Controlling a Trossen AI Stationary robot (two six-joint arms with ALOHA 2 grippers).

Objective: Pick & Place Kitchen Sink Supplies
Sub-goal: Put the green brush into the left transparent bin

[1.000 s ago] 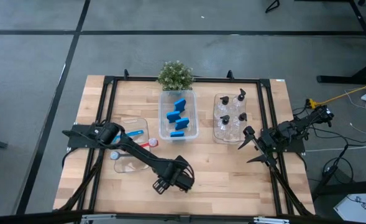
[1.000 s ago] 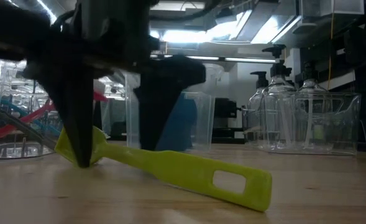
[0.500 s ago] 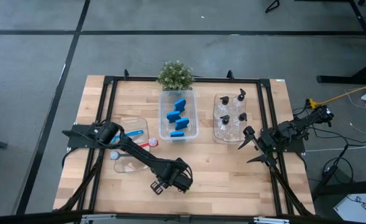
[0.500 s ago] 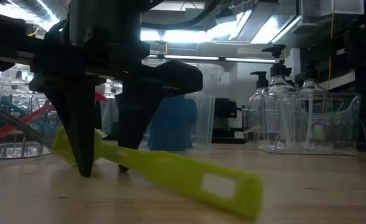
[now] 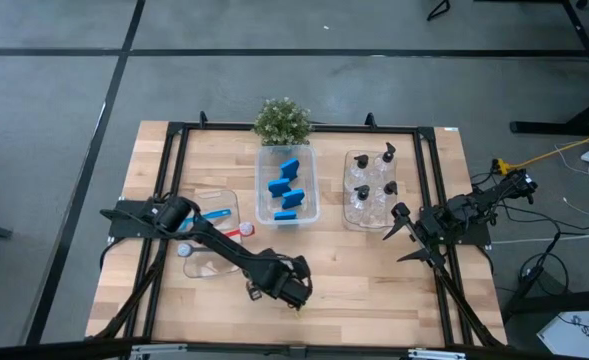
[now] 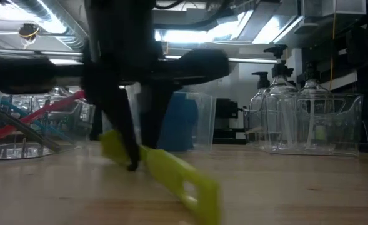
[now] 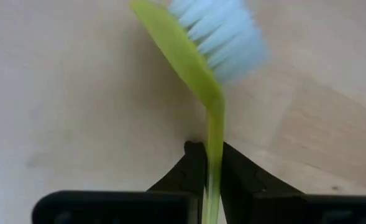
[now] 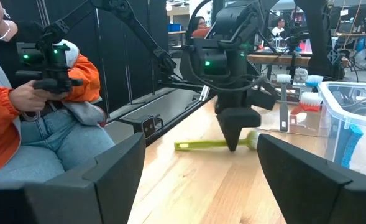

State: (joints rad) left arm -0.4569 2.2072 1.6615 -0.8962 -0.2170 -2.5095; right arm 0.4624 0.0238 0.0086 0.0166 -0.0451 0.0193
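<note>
Yellow-green brush (image 7: 202, 81) lies on the desk (image 5: 374, 270) near its front edge; from above our left hand (image 5: 274, 285) hides it, pinching its neck. Handle points frontward. Right hand (image 5: 402, 238) gapes.

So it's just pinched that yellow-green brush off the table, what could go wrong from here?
The left gripper holds the yellow-green brush by its thin handle close behind the bristles, jaws shut on it. The long handle sticks out and sags toward the table in the low view, so it might swing or slip in the grip. Carried like that, it could also catch the rim of the brush bin when lowered in.
</note>
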